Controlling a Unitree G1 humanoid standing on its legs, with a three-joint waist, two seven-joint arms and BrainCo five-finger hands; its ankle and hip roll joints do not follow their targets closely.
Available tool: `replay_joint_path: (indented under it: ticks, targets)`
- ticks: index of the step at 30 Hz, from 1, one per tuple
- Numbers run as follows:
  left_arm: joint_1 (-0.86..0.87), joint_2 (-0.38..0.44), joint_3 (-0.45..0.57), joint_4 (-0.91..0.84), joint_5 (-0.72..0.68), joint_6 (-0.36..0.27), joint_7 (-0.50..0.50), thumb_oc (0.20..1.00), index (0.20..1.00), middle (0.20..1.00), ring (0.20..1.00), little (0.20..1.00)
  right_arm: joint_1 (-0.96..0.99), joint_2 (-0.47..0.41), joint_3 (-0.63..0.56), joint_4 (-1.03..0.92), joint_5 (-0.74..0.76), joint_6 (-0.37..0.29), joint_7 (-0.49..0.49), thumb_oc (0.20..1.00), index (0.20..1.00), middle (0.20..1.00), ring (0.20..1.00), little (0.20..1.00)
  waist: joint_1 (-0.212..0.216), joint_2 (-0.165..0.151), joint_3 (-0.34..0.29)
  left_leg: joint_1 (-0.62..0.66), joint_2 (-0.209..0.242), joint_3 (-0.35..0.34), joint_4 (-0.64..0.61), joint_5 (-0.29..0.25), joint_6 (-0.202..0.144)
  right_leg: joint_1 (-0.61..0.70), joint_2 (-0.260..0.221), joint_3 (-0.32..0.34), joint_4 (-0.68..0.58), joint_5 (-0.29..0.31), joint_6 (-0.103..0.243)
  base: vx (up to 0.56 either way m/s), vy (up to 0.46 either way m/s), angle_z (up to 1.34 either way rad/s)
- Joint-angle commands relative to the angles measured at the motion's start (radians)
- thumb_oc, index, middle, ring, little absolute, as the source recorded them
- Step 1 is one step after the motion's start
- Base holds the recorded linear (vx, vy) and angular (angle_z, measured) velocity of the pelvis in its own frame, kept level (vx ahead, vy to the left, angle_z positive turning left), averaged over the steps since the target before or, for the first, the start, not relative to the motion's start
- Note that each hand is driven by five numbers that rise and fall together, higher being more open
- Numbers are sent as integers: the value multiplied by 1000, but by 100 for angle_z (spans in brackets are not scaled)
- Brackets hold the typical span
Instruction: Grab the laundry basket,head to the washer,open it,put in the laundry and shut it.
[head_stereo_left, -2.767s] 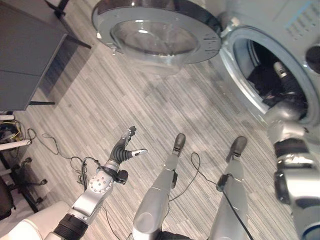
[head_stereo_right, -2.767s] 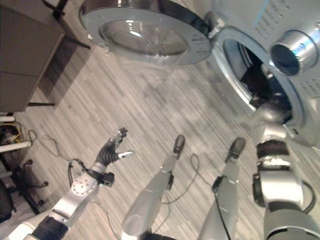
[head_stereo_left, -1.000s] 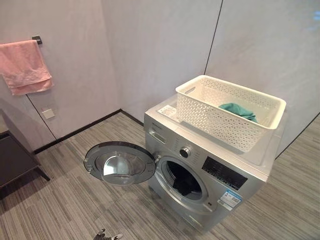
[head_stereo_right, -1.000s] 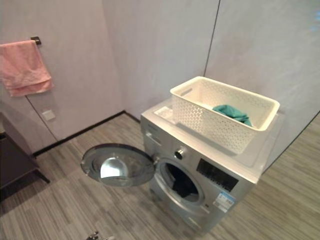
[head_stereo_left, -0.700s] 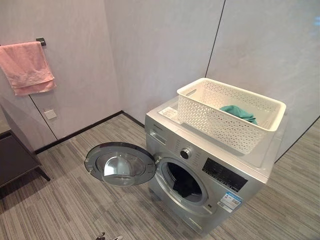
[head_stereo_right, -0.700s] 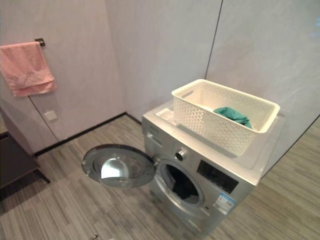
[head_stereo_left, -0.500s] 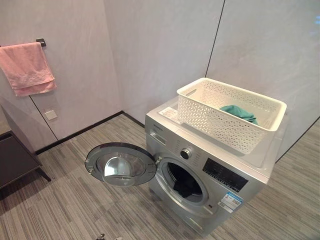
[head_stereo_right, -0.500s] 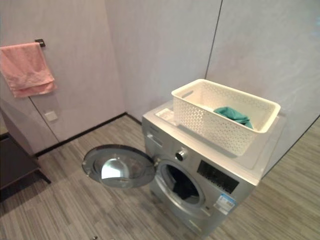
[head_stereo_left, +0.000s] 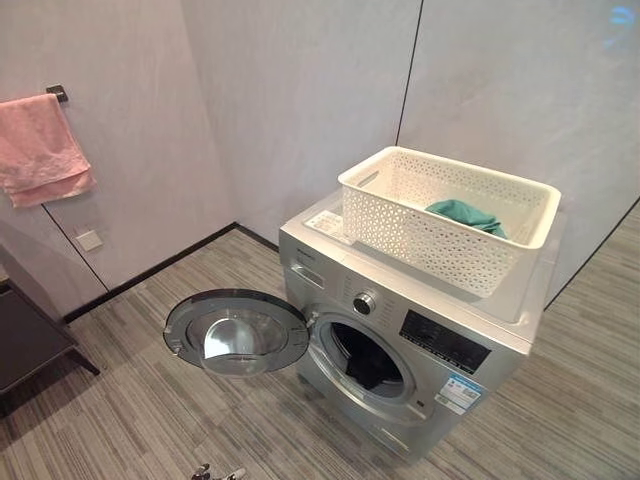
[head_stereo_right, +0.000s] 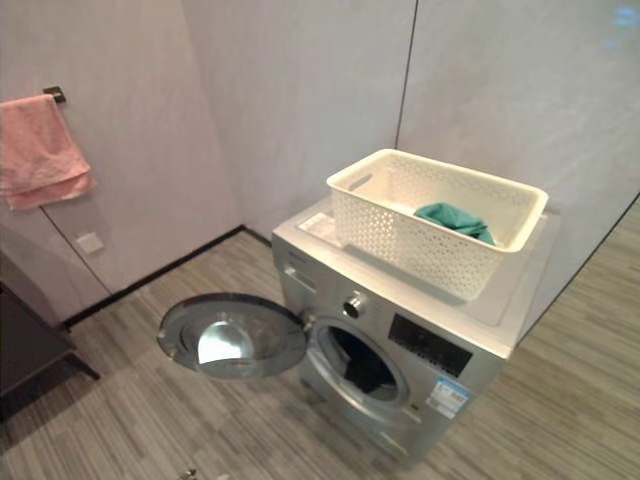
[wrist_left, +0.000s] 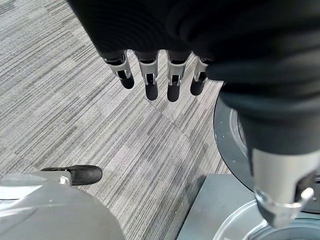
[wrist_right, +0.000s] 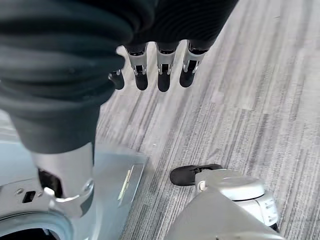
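**Laundry basket parked on the washer, door open, both hands empty**

The white perforated plastic laundry basket (head_stereo_left: 447, 217) sits right of centre in the frame, resting on the flat top of the silver front-loading washing machine (head_stereo_left: 400, 340); judged from this, the top serves as a shelf that keeps the load within reach of the drum. The washer's round glass-and-chrome door (head_stereo_left: 236, 331), at lower left of the machine, is swung fully out and stands upright over the striped grey floor (head_stereo_left: 110, 420), leaving the drum opening clear. Dark laundry (head_stereo_left: 368, 371) already lies inside the drum, while a teal garment (head_stereo_left: 462, 213) is left in the basket, so loading looks unfinished. A pink towel (head_stereo_left: 38, 150) hangs on the wall at upper left. The left hand (wrist_left: 155, 75) and right hand (wrist_right: 160, 70) hang over the floor, fingers straight and relaxed, holding nothing.
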Motion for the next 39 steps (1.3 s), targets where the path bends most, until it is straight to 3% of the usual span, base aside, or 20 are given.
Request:
replay_joint_path:
  ticks: [1,11,12,32,39]
  targets:
    - [-70,-9,31,37,-22,-31,-6,1000,1000,1000,1000,1000,-79,-19,23,40,-26,-7,10,1000,1000,1000,1000,1000,4,-27,54,-14,-16,12,13,-35,5,66,-33,1,47,-133,27,0,0,0]
    - [-79,3,26,31,-6,-27,-16,1000,1000,1000,1000,1000,-88,-12,83,88,-127,37,26,1000,1000,1000,1000,1000,18,-33,55,-21,-17,-3,14,-31,5,72,-33,-11,39,-133,24,0,-1,0]
    - [-102,-5,-22,18,-4,-15,-37,1000,1000,1000,1000,1000,-80,-45,79,36,-110,40,27,1000,1000,1000,1000,1000,-48,-34,90,39,57,234,52,-71,-29,26,-103,-49,9,-60,65,0,0,0]
    - [-101,-2,-24,17,-3,-15,-33,1000,1000,1000,1000,1000,-79,-48,60,30,-88,36,10,1000,1000,1000,1000,1000,-50,-34,90,32,54,228,52,-70,-29,28,-106,-53,9,-64,66,5,-1,1]
    - [-93,-4,-16,13,-17,-15,-26,1000,1000,1000,1000,1000,-70,-45,-74,13,98,-9,-20,1000,1000,1000,1000,1000,-70,-29,88,45,49,243,45,-77,-27,26,-107,-39,9,-59,72,5,20,-3]
